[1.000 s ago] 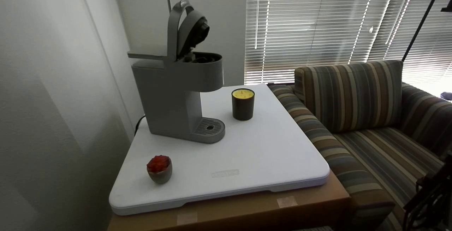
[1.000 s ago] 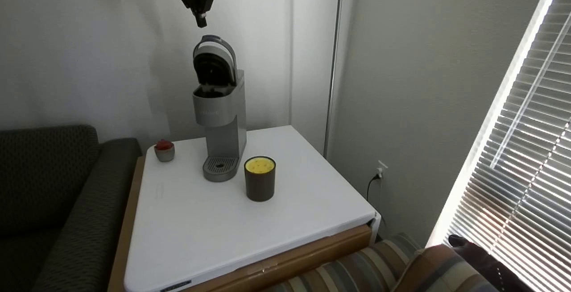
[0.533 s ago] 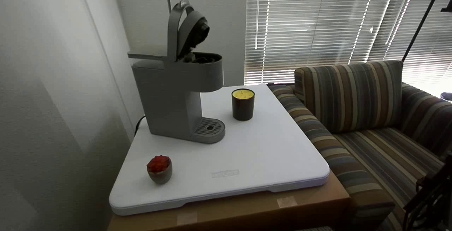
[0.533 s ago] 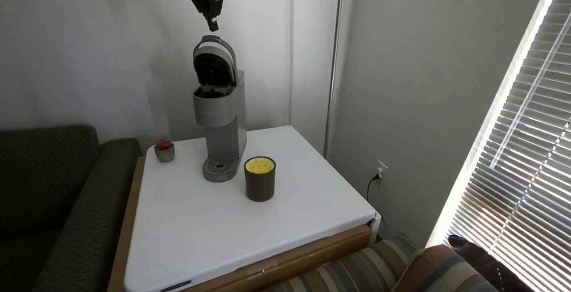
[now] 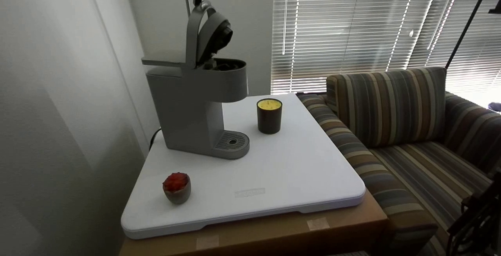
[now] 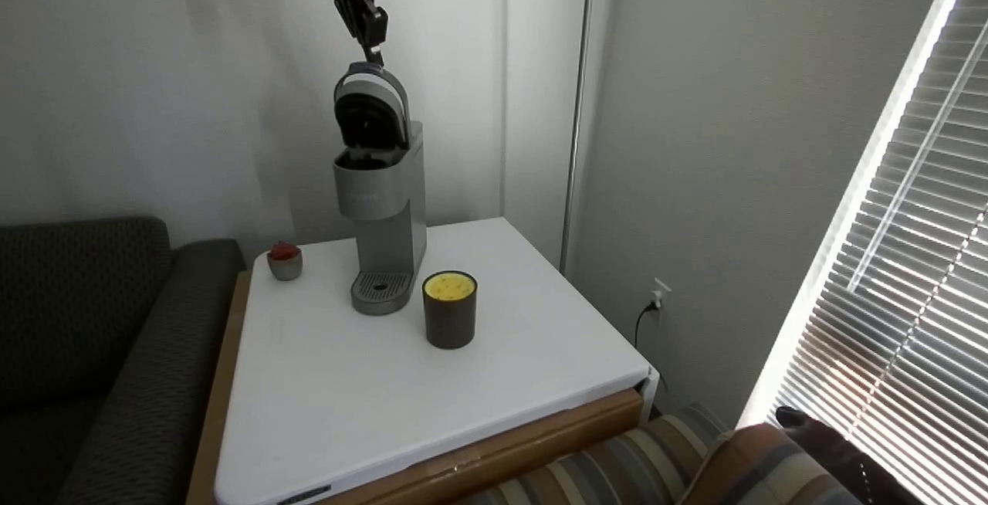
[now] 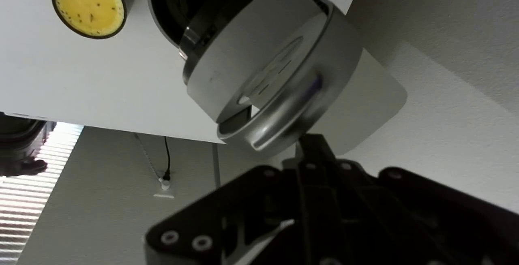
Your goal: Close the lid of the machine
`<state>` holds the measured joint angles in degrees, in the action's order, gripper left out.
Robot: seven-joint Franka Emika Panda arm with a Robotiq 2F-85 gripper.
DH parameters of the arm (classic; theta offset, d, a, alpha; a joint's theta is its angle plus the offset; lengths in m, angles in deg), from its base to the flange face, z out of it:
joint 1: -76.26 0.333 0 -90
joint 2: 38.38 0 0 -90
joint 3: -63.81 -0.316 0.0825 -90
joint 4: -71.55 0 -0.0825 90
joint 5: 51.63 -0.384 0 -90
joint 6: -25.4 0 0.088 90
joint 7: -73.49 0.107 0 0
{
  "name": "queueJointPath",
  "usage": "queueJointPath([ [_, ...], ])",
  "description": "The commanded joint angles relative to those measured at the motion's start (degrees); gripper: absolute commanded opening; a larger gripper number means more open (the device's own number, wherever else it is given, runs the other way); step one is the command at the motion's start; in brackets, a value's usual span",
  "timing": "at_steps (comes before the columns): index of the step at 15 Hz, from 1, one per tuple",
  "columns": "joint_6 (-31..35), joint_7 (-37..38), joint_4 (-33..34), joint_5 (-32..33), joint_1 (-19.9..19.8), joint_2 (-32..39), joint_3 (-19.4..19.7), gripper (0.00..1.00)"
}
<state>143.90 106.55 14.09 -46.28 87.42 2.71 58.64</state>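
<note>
The grey coffee machine (image 5: pixel 188 107) stands upright on the table in both exterior views (image 6: pixel 390 238). Its lid (image 5: pixel 213 33) is raised, tilted back, with the dark underside facing the front (image 6: pixel 369 115). The lid's looped handle rises above it. In the wrist view the lid (image 7: pixel 251 50) shows from above and behind, with the shiny handle nearest me. My gripper (image 5: pixel 197 2) is shut with nothing between its fingers. Its tip (image 6: pixel 376 59) is at the top back of the handle; in the wrist view the fingertips (image 7: pixel 314 141) meet the handle's rear edge. Firm contact cannot be told.
A dark jar with a yellow top (image 5: pixel 269 117) stands beside the machine's front. A small red-topped pot (image 5: pixel 177 189) stands on the machine's other side. The white table (image 5: pixel 297 170) adjoins a striped armchair (image 5: pixel 391 111). A wall (image 6: pixel 463 103) is behind the machine.
My gripper has come down from above the machine to the top of the lid's handle. The lid stays raised at nearly the same angle. The machine, jar and pot have not moved.
</note>
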Motion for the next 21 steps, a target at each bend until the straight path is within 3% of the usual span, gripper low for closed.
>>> queueJointPath([
  [1, -1.7, 2.3, -1.0, 0.8, 0.2, -0.7, 1.1, 0.0],
  [13, -9.4, 4.3, -4.5, 4.9, 1.0, -3.7, 0.5, 0.0],
  [21, -12.2, 5.2, -12.1, 5.5, 0.8, -7.4, 1.2, 0.0],
])
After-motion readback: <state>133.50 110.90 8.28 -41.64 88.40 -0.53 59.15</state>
